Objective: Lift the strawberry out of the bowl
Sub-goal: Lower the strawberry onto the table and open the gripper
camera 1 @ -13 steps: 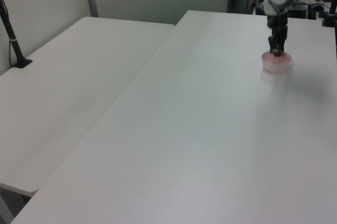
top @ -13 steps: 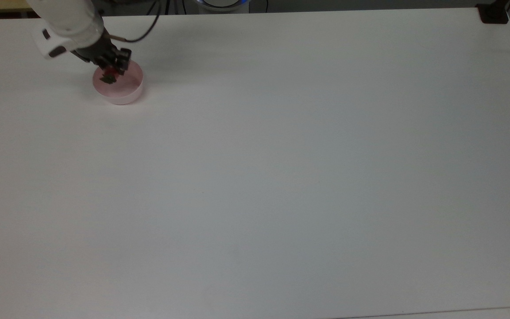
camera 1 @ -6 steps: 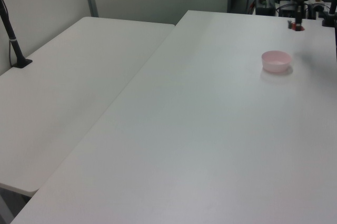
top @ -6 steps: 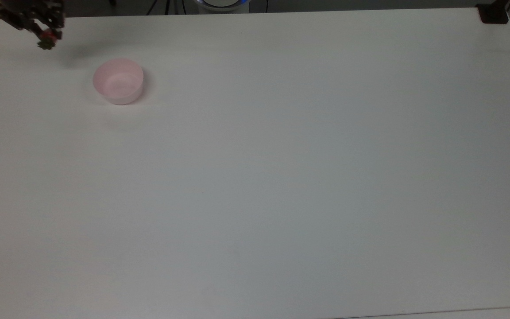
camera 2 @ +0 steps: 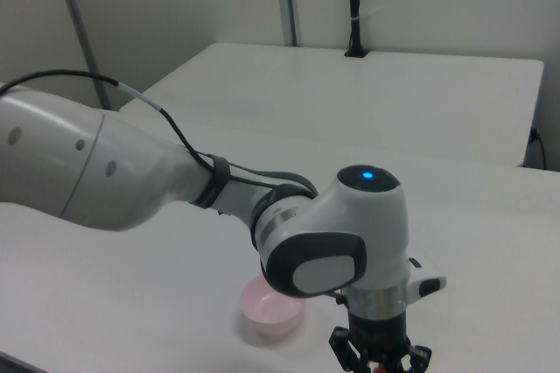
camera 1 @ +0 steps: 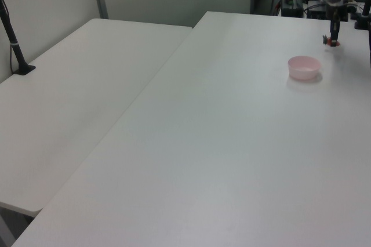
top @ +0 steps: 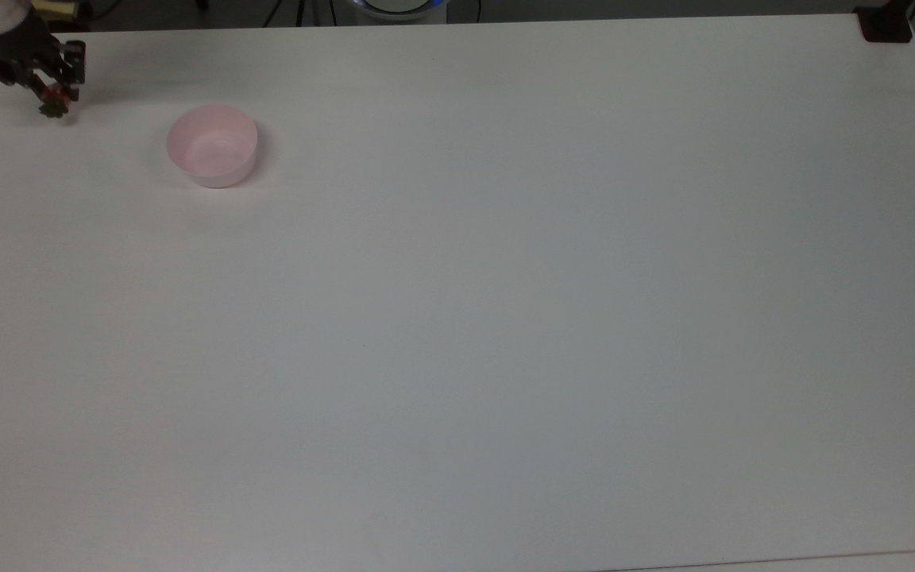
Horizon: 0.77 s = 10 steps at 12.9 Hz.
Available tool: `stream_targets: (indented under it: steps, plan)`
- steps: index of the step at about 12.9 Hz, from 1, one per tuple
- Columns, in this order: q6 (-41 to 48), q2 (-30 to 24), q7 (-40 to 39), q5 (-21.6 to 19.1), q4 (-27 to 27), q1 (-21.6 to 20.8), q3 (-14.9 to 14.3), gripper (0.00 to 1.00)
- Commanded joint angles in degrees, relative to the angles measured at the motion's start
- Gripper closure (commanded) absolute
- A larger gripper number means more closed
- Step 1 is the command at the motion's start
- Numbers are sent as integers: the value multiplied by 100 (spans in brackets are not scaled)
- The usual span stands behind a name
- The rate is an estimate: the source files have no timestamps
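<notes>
The robot's dark two-finger hand (top: 51,94) is closed narrowly on the small glossy red toy strawberry with a dark green leafy cap (top: 52,104), which sits pinched at the fingertips with its green cap pointing away from the wrist in the top view. In the left view the hand (camera 1: 333,38) points straight down, with the strawberry (camera 1: 331,41) at its tip close over the plain white surface (top: 505,318); whether the fruit touches the surface cannot be told. The small round pale pink plastic bowl with low straight sides (top: 213,146) stands apart from the hand, toward the top view's right and slightly lower in that picture, and its plain interior holds nothing. In the left view the bowl (camera 1: 304,67) lies nearer the camera than the hand and toward the left view's left. In the right view the white arm with a blue light on its last joint (camera 2: 368,175) reaches over the surface, and the bowl (camera 2: 271,307) sits just to the right view's left of the dark wrist at the bottom edge. No brand, label or writing can be read.
</notes>
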<state>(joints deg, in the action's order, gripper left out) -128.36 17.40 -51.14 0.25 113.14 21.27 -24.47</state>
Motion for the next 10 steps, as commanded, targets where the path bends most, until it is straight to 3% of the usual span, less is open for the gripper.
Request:
stream_targets:
  steps: [1,2,4,7,10]
  plan:
    - [-251,0,7,-87,155,-44,4,48]
    - [-225,-26,25,-96,147,-44,4,1]
    - [29,-236,287,-140,129,-70,4,0]
    - [1327,-1113,1128,-183,-195,-316,162,0]
    - [2601,-1975,3454,-386,-800,-614,749,0]
